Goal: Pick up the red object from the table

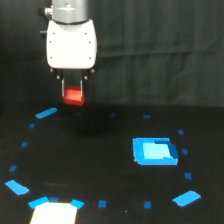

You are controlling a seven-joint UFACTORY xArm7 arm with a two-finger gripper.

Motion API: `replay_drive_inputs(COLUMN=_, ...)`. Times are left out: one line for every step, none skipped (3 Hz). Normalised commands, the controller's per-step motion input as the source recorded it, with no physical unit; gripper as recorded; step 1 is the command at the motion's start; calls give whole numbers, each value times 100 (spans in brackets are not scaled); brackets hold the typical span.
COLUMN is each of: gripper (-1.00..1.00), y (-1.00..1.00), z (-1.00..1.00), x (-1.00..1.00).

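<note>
- Above the table (pixel 100 150), we see the gripper (pixel 74 94) hanging below the white wrist housing (pixel 71 44), toward the exterior view's left of the large bright blue patch (pixel 154 151) and higher in the picture.
- We locate the red object (pixel 74 96) directly between the gripper's dark fingers (pixel 63 89). It lies in no direction away from the gripper: it sits inside the jaws.
- We read the gripper as closed narrowly onto the red object, with the fingers against its sides. The contact faces themselves are too small and blurred to confirm.
- We judge the red object to be clear of the table, since a faint dark shadow lies on the surface below it and apart from it. We cannot rule out a low hover.
- We cannot tell the long axis of the red object from this view; only a blocky front face shows below the fingers.
- We note one arm only, so no choice of nearer arm arises.
- We judge the pick to be essentially achieved. Whatever move comes next depends on one relation: the red object staying centred between the jaws while it stands vertically above the table.
- We flag one risk: the grip appears to hold only the upper part of the red object, so a slip downward is possible.
- We also note small blue tape squares (pixel 102 204) and a pale patch (pixel 54 213) nearer the bottom edge than the large bright blue patch, all well apart from the gripper.
</note>
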Motion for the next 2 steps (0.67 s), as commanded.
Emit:
replay_drive_inputs(gripper=-96, y=-8, z=100, x=-18)
replay_drive_inputs(gripper=-97, y=9, z=7, x=5)
